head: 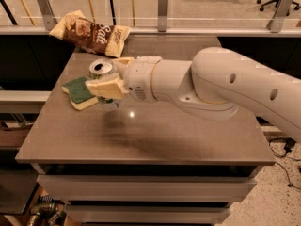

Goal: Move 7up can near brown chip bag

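- The gripper (pixel 104 74) is hanging over the left half of the worktop (pixel 188 140), nearer the far edge than the near edge.
- The gripper is clamping the 7up can (pixel 100 68): one cream finger (pixel 109 87) is pressing across the can's near side and the other is sitting against its far side.
- The can is standing roughly upright in the gripper, with its silver top and pull-tab opening facing up. Its lower part is showing below the near finger.
- The can's base is clear of the worktop.
- The white arm (pixel 225 86) is reaching in from the right edge and crossing the middle of the worktop toward the left.
- The brown chip bag (pixel 91 33) is lying at the far left corner, tilted, with one cream end overhanging the corner and the other end pointing toward the middle of the far edge.
- The can is hanging near the bag, on the bag's near side, with a gap of bare worktop showing between them.
- A green-and-cream sponge (pixel 80 92) is lying flat near the left edge, just beside the can on its left. The near finger is overlapping the sponge's right end.
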`<state>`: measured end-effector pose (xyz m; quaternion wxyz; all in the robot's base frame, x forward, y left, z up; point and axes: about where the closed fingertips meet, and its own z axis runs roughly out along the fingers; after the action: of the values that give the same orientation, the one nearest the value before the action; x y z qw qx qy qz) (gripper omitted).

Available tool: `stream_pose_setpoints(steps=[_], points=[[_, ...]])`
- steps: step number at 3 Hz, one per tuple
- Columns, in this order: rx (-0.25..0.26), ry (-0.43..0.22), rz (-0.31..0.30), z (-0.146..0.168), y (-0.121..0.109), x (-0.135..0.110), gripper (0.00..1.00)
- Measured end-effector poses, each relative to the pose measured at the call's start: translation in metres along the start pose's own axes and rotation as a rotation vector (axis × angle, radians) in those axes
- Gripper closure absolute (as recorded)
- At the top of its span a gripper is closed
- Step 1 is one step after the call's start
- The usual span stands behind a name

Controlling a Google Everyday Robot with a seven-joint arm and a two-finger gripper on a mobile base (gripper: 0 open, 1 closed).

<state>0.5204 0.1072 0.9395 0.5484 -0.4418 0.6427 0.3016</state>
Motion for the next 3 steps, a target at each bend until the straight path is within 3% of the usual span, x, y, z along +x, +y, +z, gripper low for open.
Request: stream_pose_setpoints(steps=[2, 3], points=[[0.099, -0.013, -0.034, -0.018, -0.068, -0.027, 1.00], [0.135, -0.006, -0.018, -0.021, -0.102, -0.035, 1.00]])
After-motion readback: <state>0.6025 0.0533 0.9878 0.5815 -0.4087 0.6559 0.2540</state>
